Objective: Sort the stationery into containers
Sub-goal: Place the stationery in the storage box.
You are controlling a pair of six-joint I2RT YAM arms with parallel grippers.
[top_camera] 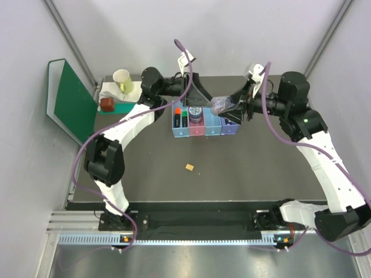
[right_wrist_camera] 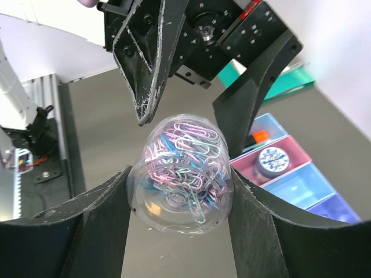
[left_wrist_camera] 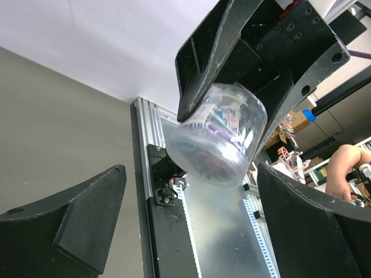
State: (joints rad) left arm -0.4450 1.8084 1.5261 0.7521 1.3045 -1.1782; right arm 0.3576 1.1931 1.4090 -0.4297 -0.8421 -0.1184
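Observation:
A clear round tub [right_wrist_camera: 182,168] full of coloured paper clips hangs tilted in the air, and my right gripper [right_wrist_camera: 181,200] is shut on its sides. From above, the tub [top_camera: 221,104] is over the back of the containers [top_camera: 204,128], a row of light blue, pink, blue and purple bins. My left gripper [top_camera: 194,92] is open and faces the tub [left_wrist_camera: 217,139], its fingers [right_wrist_camera: 148,63] flanking the tub's far end. Highlighters [top_camera: 179,117] with orange and green caps lie in the light blue bin. A blue-patterned tin [right_wrist_camera: 271,161] sits in the pink one. A tiny tan block [top_camera: 189,167] lies on the table.
A green folder [top_camera: 72,101] leans at the back left. Beside it stand a mug and a small red-brown object [top_camera: 107,104]. Metal frame posts rise at both back corners, and a rail [top_camera: 197,237] runs along the near edge.

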